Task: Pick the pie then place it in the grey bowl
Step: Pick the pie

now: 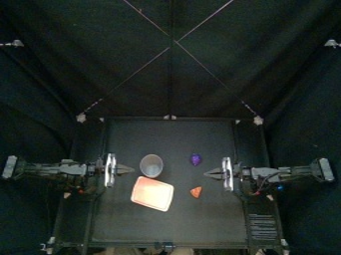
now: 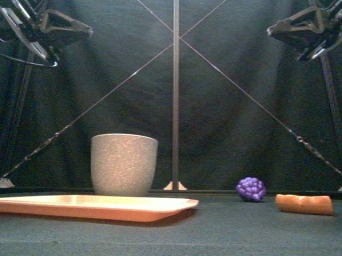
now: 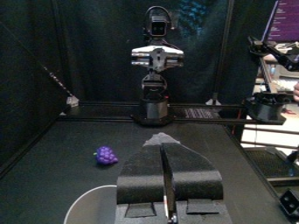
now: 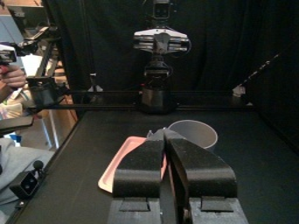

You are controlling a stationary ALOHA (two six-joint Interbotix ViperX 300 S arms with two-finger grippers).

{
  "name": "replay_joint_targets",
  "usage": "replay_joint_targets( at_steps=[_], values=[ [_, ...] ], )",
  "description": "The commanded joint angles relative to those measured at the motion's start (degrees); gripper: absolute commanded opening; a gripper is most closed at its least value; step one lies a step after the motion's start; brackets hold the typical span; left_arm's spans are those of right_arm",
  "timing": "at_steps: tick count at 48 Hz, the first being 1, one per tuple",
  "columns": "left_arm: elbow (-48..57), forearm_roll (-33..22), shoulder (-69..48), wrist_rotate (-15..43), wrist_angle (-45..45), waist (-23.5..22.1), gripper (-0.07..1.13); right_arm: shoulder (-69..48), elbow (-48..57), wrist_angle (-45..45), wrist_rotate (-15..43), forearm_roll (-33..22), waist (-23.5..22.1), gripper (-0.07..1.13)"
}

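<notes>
Both arms sit pulled back at the sides of the desk (image 1: 220, 134), raised clear of everything on it. On my left wrist feed the left pincer (image 3: 165, 144) has its two halves pressed together with nothing between them. The right pincer (image 4: 165, 140) looks the same on its own feed: closed and empty.

The pie (image 2: 305, 204) lies on the desk at the front right. It is a small orange piece, and from above it seems to be a wedge, though it is too small there for me to be sure. It rests just to the right of the pink tray (image 2: 94, 207), not touching it. The grey cup (image 2: 124, 163) stands upright behind the tray, left of centre. A purple bunch of grapes (image 2: 251, 188) sits behind the pie, to the right of the cup and apart from it.
</notes>
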Motion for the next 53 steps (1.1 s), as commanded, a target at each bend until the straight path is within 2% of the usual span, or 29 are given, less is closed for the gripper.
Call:
replay_joint_targets(
  at_steps=[1, 13, 21, 27, 36, 40, 43, 53],
  values=[
    [-0.3, 0.0, 0.6, 0.0, -0.4, 0.2, -0.04, 2.5, -1.2, -0.2, 0.4, -0.1, -0.2, -0.03],
    [0.2, -0.2, 0.6, 0.1, -0.4, 0.4, -0.02, 15.4, -3.4, 1.1, 0.5, 0.1, -1.0, -0.01],
    [0.2, -0.2, 0.6, 0.1, -0.8, 0.7, -0.02, 24.1, -6.2, 10.5, 0.7, 1.0, -0.6, 0.04],
    [0.2, -0.2, 0.6, 0.1, -1.4, 0.7, -0.02, 26.6, -9.1, 19.8, 0.8, 1.4, 1.2, 0.27],
    [0.2, -0.2, 0.6, 0.1, -1.7, 0.7, -0.02, 27.3, -10.9, 25.1, 0.9, 2.9, 1.9, 0.83],
    [0.2, -0.2, 0.6, 0.2, -1.9, 0.8, -0.02, 28.1, -11.0, 25.8, 0.9, 3.0, 1.9, 1.02],
    [0.2, -0.2, 0.6, 0.2, -2.0, 1.0, -0.02, 29.2, -11.3, 26.5, 0.8, 3.0, 1.9, 1.07],
    [0.2, -0.1, 0.6, 0.2, -2.0, 1.8, -0.02, 35.9, -14.1, 32.8, 0.0, 1.8, 3.7, 1.06]
  ],
)
